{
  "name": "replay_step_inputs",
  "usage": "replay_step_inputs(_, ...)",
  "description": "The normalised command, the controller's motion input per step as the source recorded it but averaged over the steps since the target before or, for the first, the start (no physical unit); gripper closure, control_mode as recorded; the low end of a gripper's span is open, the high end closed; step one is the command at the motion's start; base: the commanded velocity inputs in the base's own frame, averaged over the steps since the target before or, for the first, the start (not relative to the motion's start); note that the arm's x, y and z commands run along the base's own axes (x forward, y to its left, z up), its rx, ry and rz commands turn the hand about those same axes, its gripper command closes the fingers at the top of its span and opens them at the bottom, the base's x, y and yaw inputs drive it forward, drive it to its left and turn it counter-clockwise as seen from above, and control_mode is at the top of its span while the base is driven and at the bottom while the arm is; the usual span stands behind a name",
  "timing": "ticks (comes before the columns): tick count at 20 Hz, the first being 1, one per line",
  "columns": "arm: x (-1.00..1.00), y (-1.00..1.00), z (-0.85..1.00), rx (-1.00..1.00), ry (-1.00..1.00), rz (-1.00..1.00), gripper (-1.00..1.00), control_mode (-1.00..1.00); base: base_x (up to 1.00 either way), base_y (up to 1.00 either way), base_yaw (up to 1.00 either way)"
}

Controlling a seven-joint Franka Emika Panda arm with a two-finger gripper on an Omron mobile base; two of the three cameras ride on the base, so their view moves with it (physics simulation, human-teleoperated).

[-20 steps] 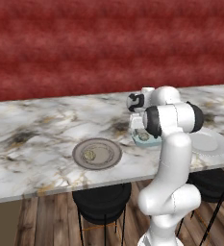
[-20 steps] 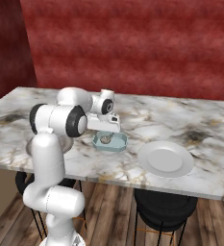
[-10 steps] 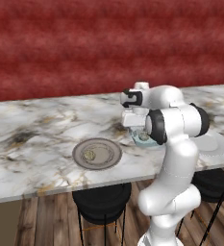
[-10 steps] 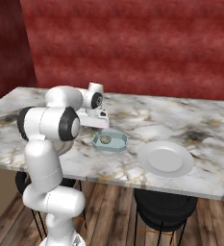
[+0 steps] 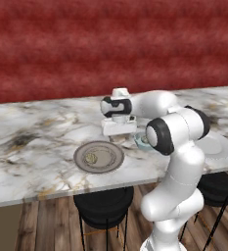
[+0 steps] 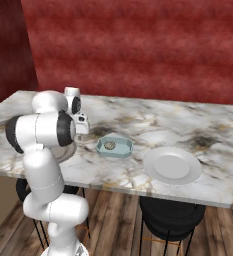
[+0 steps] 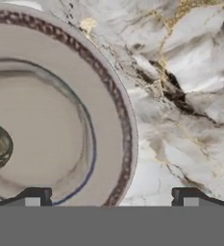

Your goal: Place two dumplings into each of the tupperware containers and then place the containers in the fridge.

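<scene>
Marble desk [image 5: 32, 147] carries a grey-brown plate [image 5: 99, 157] holding one dumpling [image 5: 90, 158]. The tool [image 7: 111, 197], fingers spread wide and empty, hovers over the plate's rim. A blue tupperware container [image 6: 115, 147] with another dumpling [image 6: 109, 145] sits beside a white plate [image 6: 172, 165].

Red textured wall [image 5: 86, 44]; marble counter [image 5: 32, 127]; black stools [image 6: 170, 220]; wood plank floor [image 5: 52, 225].

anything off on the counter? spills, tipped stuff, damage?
Nothing stands out. One dumpling sits on the grey-brown plate, another dumpling lies in the tupperware container. The white plate lies flat. The open hand hangs over the grey-brown plate's edge.
</scene>
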Motion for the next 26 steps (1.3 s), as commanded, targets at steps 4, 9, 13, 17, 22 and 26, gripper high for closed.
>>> replay_step_inputs(4, -0.04, 0.94, 0.0, 0.0, 0.02, 0.04, -1.0, -1.0, 0.0, 0.0, 0.0)
replay_step_inputs(9, -0.14, 0.75, -0.02, 0.0, 0.08, 0.0, -1.0, -1.0, 0.0, 0.0, 0.0)
replay_step_inputs(13, -0.35, 0.41, -0.17, 0.0, -0.02, 0.0, -1.0, -1.0, 0.0, 0.0, 0.0)
replay_step_inputs(17, -0.12, 0.27, -0.26, 0.04, -0.06, 0.0, -1.0, -1.0, 0.0, 0.0, 0.0)
replay_step_inputs(22, 0.0, 0.26, -0.24, 0.06, -0.08, 0.0, -1.0, -1.0, 0.0, 0.0, 0.0)
replay_step_inputs(26, 0.03, 0.05, -0.02, 0.0, -0.04, 0.0, -1.0, -1.0, 0.0, 0.0, 0.0)
